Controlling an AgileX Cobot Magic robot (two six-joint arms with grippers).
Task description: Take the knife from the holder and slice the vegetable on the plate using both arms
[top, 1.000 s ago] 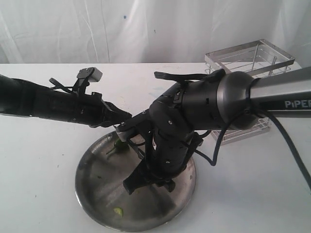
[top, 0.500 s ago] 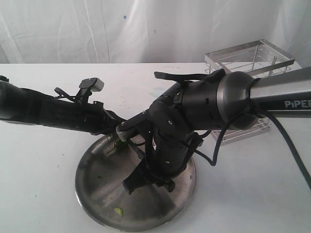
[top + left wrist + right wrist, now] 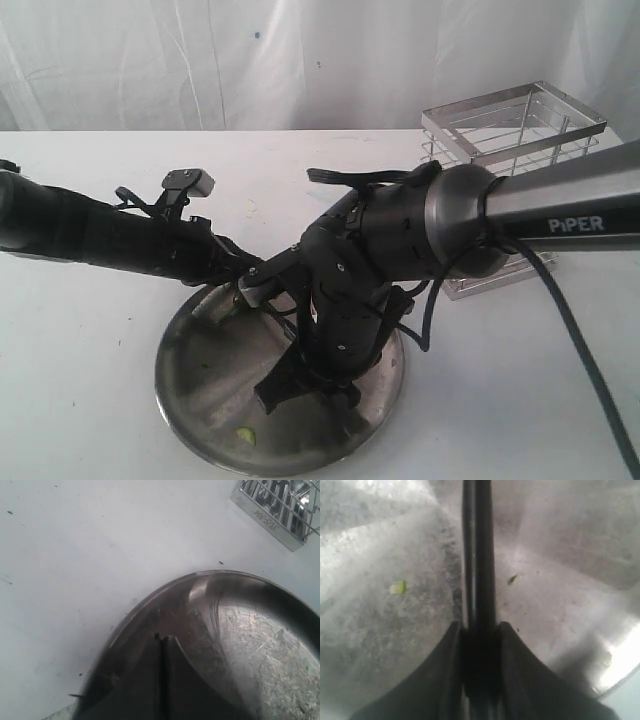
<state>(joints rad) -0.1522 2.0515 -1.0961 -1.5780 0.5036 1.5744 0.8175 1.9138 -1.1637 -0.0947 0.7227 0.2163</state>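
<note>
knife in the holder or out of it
Out: the right gripper clamps the knife over the plate, away from the holder.

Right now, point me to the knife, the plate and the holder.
knife (image 3: 479, 555), right wrist view, on its long dark shaft.
plate (image 3: 205, 375), exterior view, on its bare floor.
holder (image 3: 540, 138), exterior view, on its near top rim.
</note>
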